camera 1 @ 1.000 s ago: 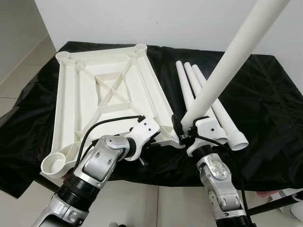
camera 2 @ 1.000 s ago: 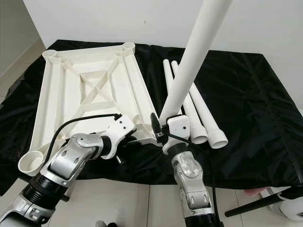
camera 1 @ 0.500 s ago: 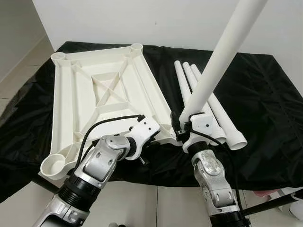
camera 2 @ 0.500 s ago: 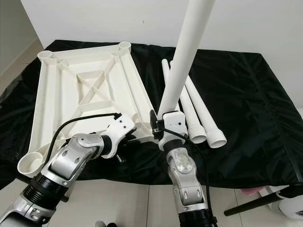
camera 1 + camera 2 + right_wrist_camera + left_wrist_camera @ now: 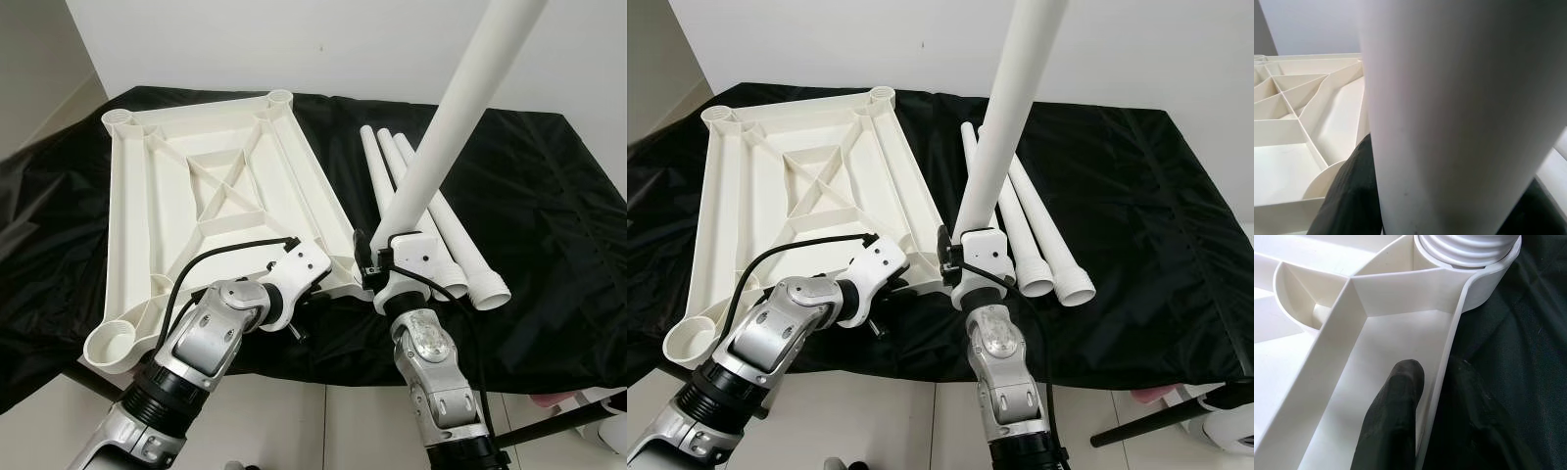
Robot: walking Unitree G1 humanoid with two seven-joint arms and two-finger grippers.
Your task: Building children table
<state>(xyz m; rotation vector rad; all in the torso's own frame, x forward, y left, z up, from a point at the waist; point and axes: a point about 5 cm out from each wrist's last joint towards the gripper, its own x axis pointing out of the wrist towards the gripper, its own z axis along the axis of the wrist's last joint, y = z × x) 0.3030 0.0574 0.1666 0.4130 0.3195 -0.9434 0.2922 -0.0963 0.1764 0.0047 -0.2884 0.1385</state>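
The white tabletop [image 5: 157, 196] lies upside down on the black cloth, ribs up, with a round socket at each corner. My left gripper [image 5: 1437, 377] is shut on its near right rim, one finger [image 5: 1400, 396] inside the wall and the other outside. My right gripper [image 5: 375, 266] is shut on a long white leg [image 5: 460, 98], which it holds steeply tilted. The leg's threaded end [image 5: 1469, 247] sits in the near right corner socket. In the right wrist view the leg [image 5: 1449, 98] stands close up, with a black finger [image 5: 1349, 196] beside it.
Three more white legs [image 5: 468, 262] lie side by side on the cloth [image 5: 549, 196] right of the tabletop. The cloth's front edge runs beneath my arms. A black rod [image 5: 558, 423] crosses the tiled floor at lower right. A white wall stands behind.
My right gripper has moved a little left toward the corner socket, and the leg has swung more upright. The left gripper has kept its hold on the rim.
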